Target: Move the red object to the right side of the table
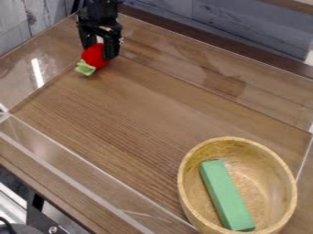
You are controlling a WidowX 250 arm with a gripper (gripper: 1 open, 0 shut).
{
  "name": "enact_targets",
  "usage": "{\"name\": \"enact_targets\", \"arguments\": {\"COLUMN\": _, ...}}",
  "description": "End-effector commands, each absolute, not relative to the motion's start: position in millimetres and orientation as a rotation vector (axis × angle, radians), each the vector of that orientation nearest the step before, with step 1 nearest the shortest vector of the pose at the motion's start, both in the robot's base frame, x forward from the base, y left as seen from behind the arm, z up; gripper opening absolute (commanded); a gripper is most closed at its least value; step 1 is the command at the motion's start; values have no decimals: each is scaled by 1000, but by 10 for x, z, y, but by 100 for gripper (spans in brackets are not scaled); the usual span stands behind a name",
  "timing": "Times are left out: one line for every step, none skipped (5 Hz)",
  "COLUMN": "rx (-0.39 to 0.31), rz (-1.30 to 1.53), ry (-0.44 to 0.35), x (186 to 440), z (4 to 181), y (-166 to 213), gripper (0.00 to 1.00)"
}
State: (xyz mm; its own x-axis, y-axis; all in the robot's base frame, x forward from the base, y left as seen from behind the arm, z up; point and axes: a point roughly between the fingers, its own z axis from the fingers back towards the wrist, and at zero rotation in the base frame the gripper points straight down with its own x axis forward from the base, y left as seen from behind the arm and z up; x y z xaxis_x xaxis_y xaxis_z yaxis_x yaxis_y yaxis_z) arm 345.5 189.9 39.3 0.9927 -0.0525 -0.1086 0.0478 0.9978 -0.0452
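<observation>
- The counter (146, 119) is the largest thing in view: a flat brown wood-grain top with lengthwise streaks and a soft glare near its far edge.
- Low clear acrylic walls (73, 169) edge the counter; they are glossy and see-through, and the near one crosses the lower left corner in front of the wood.
- Behind the counter's far edge runs a backdrop of grey weathered planks (244, 32).
- A round wooden bowl (240, 188) sits on the counter at its near right corner, pale and smooth, with a thick rim and a shallow hollow.
- A green rectangular block (225, 194) lies inside the bowl, matte, long and flat, resting slantwise against the bowl's floor.
- The gripper (98, 46) is black and boxy, pointing straight down at the counter's far left corner, well apart from the bowl; its fingers (110, 41) are closed, one on each side of the red object, gripping it.
- The red object (91, 58) is small, rounded and matte, with a light-green leafy end toward the left; it lies on the counter at the far left corner, its top partly hidden by the gripper.
</observation>
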Motion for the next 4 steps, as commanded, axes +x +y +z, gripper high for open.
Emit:
{"name": "enact_targets", "arguments": {"rx": -9, "rz": -95, "ry": 28, "x": 3530, "z": 703, "y": 1818, "gripper": 100}}
{"name": "enact_targets", "arguments": {"rx": -25, "rz": -28, "ry": 22, "x": 3550, "z": 760, "y": 1881, "gripper": 100}}
{"name": "enact_targets", "arguments": {"rx": -39, "rz": 39, "ry": 17, "x": 3573, "z": 801, "y": 1958, "gripper": 100}}
{"name": "enact_targets", "arguments": {"rx": -62, "rz": 56, "ry": -3, "x": 3641, "z": 981, "y": 1817, "gripper": 0}}
